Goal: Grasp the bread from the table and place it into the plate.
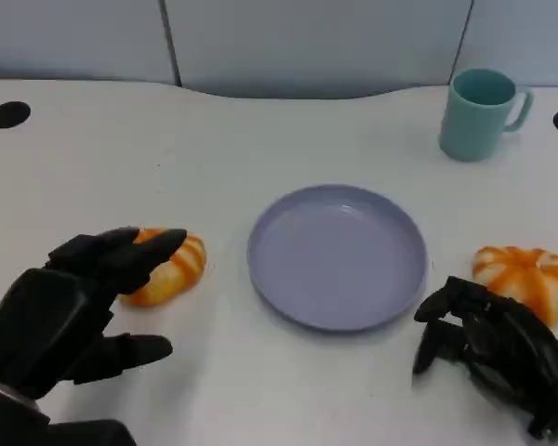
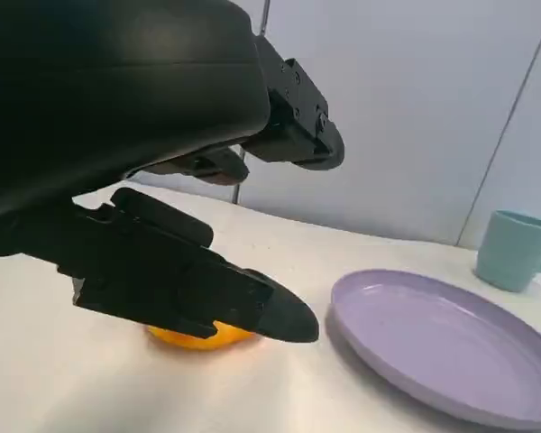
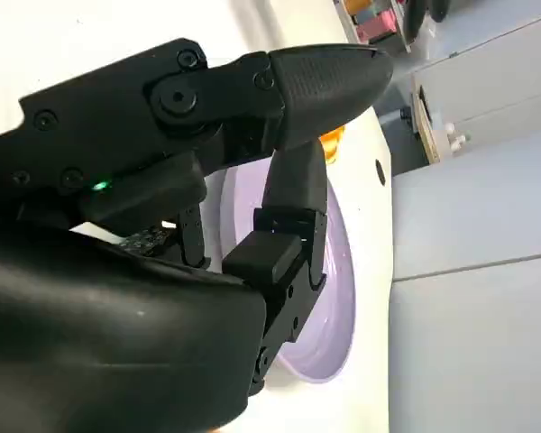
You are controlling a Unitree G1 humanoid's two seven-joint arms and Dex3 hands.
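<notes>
Two orange, white-striped breads lie on the white table. One bread [image 1: 172, 271] [image 2: 198, 336] is left of the lavender plate [image 1: 338, 255] [image 2: 433, 347] [image 3: 335, 298]; the other bread [image 1: 528, 279] is to the plate's right. My left hand [image 1: 74, 311] [image 2: 153, 153] hovers at the left bread, fingers spread over its top and thumb low beside it, holding nothing. My right hand [image 1: 495, 353] [image 3: 207, 180] rests near the table's front edge, just in front of the right bread, fingers curled in on nothing. The plate holds nothing.
A teal mug [image 1: 480, 113] [image 2: 516, 248] stands at the back right, behind the plate. Two black round holes [image 1: 9, 113] mark the table's far corners. A grey panelled wall runs behind the table.
</notes>
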